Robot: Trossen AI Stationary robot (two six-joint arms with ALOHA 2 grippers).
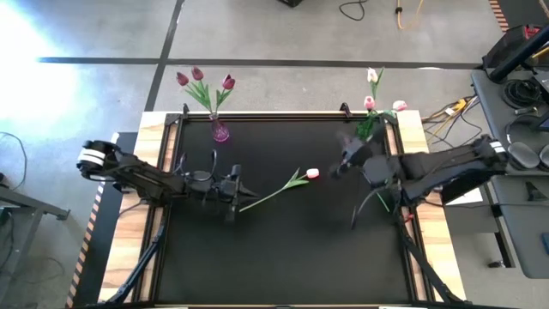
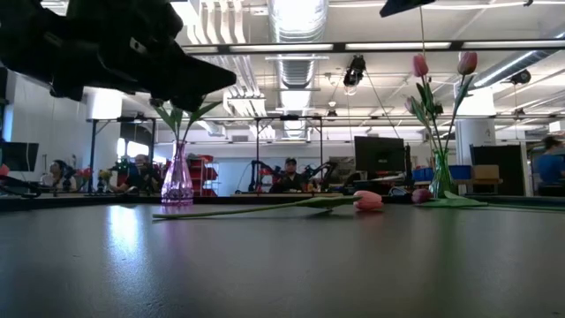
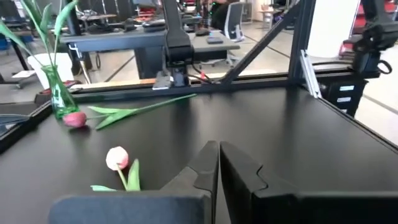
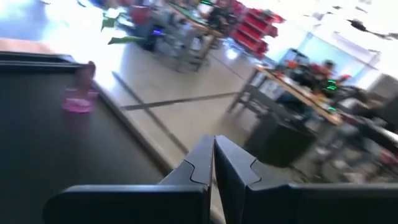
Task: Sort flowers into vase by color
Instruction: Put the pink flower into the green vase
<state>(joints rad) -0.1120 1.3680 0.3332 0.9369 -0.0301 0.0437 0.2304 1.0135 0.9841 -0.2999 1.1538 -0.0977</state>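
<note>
- The left gripper [image 1: 243, 186] sits left of centre in the high view, above the black table mat [image 1: 283, 249]; in the left wrist view its two dark fingers [image 3: 208, 165] are pressed together with nothing between them.
- The right gripper [image 1: 337, 165] is right of centre in the high view, near the mat's far edge; in the right wrist view its fingers [image 4: 205, 158] are also closed together and empty.
- A pale pink artificial tulip on a long green stem [image 1: 310, 173] lies flat on the mat at the centre of the high view, its head toward the right gripper and its stem end just beside the left gripper.
- A small clear purple glass vase [image 1: 220, 131] stands at the upper left of the mat and holds three dark magenta tulips [image 1: 198, 75].
- A clear green-tinted vase [image 2: 440, 184] stands at the upper right of the mat with pale pink and white tulips [image 1: 371, 75] upright in it.
- A dark magenta tulip [image 3: 74, 119] lies on the mat just beside that green vase.
</note>
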